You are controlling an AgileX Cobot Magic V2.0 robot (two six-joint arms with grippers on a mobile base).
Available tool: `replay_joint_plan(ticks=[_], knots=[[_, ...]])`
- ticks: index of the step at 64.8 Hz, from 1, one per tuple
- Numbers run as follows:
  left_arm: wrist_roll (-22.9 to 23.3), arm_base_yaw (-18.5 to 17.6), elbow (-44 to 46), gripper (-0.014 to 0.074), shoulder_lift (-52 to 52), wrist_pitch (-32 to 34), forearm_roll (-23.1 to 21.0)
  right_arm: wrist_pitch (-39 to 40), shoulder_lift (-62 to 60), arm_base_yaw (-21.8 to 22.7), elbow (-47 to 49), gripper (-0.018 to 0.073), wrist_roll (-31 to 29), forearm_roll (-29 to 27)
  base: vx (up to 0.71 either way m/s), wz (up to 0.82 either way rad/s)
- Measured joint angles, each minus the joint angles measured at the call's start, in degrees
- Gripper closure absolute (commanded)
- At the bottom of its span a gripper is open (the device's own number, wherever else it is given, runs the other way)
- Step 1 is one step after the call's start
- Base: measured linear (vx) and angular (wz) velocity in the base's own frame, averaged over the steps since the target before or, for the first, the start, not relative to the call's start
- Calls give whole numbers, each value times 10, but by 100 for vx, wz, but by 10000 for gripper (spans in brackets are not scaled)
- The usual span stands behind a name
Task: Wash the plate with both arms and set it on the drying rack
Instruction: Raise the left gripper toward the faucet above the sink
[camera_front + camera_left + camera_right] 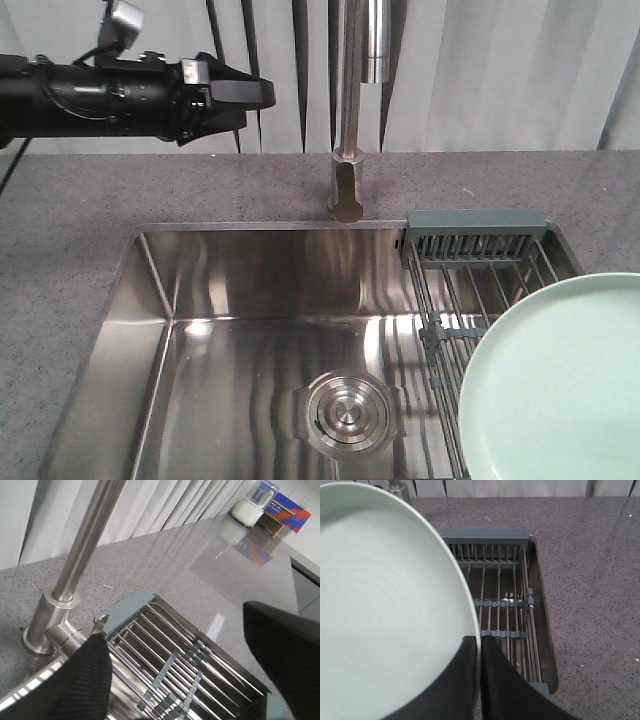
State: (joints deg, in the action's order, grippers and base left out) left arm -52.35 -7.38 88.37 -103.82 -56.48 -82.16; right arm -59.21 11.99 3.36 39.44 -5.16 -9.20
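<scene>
The pale mint-green plate (560,385) hangs at the lower right over the drying rack (500,290), which spans the sink's right end. In the right wrist view my right gripper (479,652) is shut on the rim of the plate (385,605), one finger on each face, with the wires of the drying rack (500,600) below. My left gripper (250,93) hovers high at the back left, above the counter and away from the plate. Its fingers (80,680) stand wide apart with nothing between them.
A tall steel faucet (348,120) rises behind the steel sink basin (240,330), which has a round drain (345,410). Grey speckled countertop (70,220) surrounds the sink. A curtain hangs behind. A jar (255,502) and a colourful box (285,512) stand far along the counter.
</scene>
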Motion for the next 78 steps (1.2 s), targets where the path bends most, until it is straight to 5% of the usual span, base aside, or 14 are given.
replay_joint_plan(ticks=[38, 78], knots=[[-3, -75, 239, 62, -235, 30, -1, 0, 0, 0, 0, 561, 0, 0, 0, 0], [-3, -110, 255, 62, -282, 54, -27, 0, 0, 0, 0, 561, 0, 0, 0, 0]])
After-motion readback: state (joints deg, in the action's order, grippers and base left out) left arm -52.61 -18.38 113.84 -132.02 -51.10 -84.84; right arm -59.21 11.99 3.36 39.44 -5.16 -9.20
